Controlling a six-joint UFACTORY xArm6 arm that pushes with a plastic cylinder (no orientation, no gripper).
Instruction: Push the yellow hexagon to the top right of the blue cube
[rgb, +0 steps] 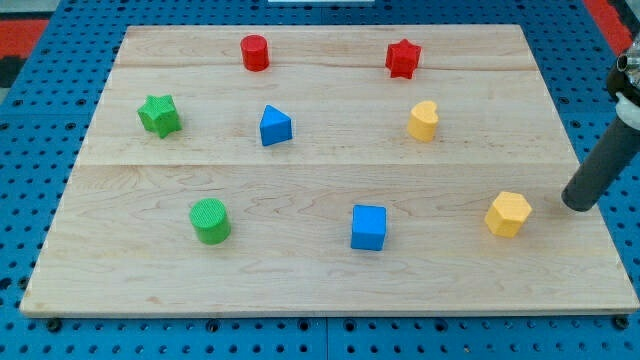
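Bright, even light falls from overhead across a pale wooden board (320, 270), leaving only short, soft shadows tucked close beneath each block. The yellow hexagon (508, 213) and blue cube (368, 227) show crisp edges and saturated colour; focus holds sharp from the view's top to its bottom. No harsh glare marks the wood, though a faint sheen lightens its upper planks. My tip (577, 204) throws a small dark smudge on the board. The board's straight sides converge upward with perspective.
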